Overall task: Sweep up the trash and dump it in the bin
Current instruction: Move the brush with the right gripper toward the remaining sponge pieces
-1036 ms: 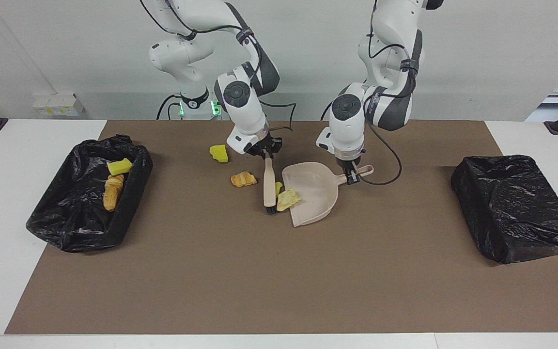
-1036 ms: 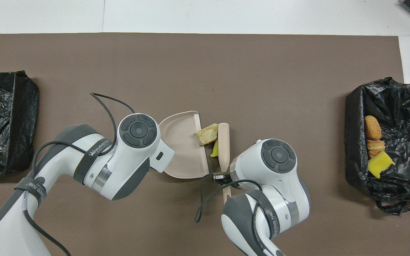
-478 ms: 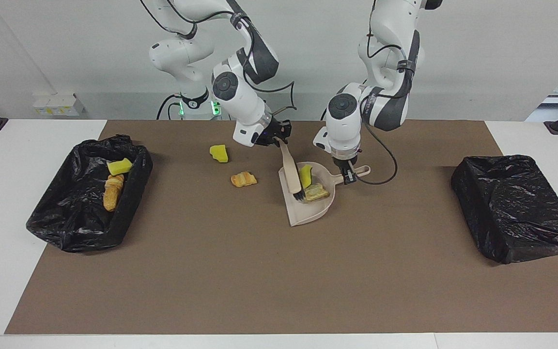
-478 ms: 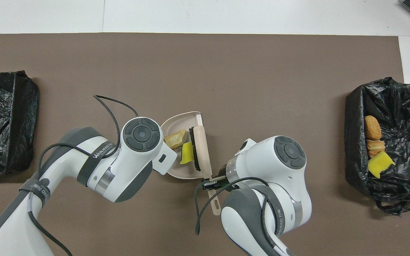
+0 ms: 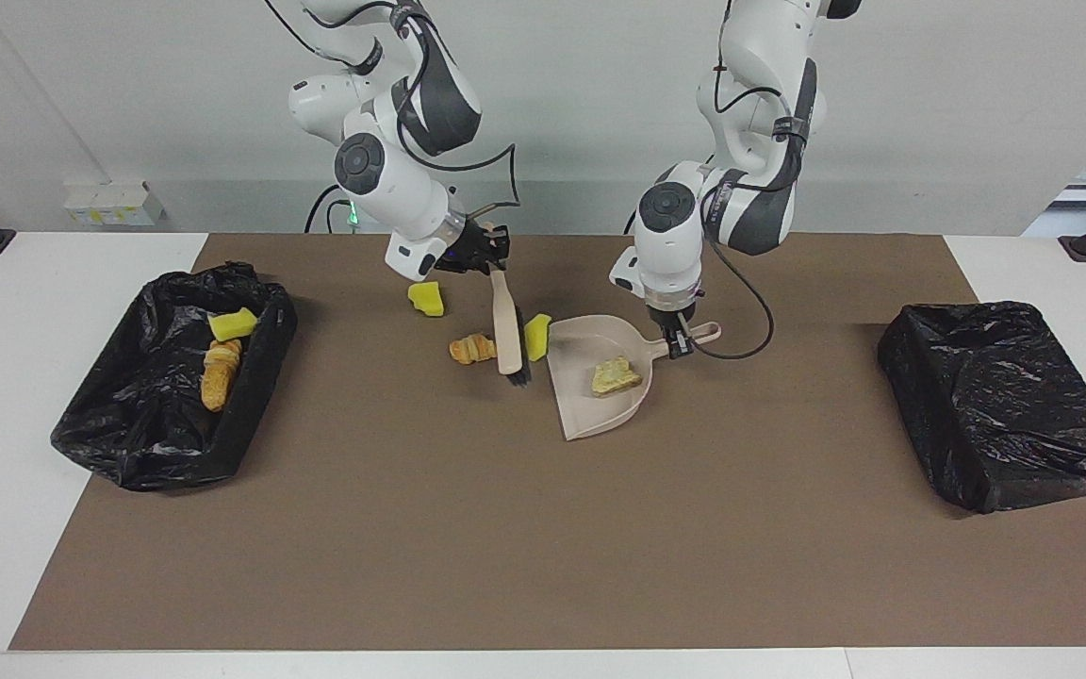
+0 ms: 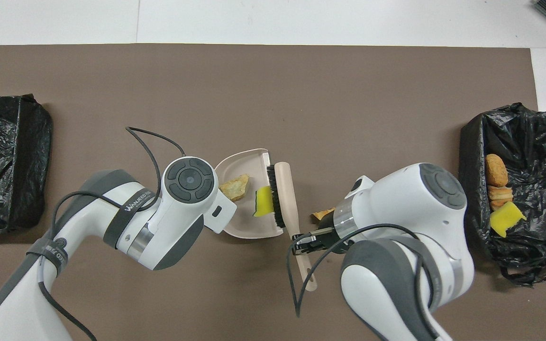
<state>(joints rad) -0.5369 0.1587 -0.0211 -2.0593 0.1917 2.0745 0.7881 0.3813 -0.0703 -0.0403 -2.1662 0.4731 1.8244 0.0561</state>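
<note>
My right gripper is shut on the handle of the beige brush, which slants down beside the dustpan's open edge. A yellow trash chunk clings to the bristles of the raised brush, seen in the overhead view as the yellow chunk. My left gripper is shut on the handle of the beige dustpan. One tan chunk lies in the pan. On the mat beside the brush lie an orange-brown chunk and, nearer the robots, another yellow chunk.
A black-bagged bin at the right arm's end holds a yellow piece and bread-like pieces. A second black-bagged bin stands at the left arm's end. A brown mat covers the table.
The brush has swept both chunks into the dustpan, then drawn back out toward the right arm's end, lifting the yellow chunk with it on the bristles. The tan chunk stayed inside.
</note>
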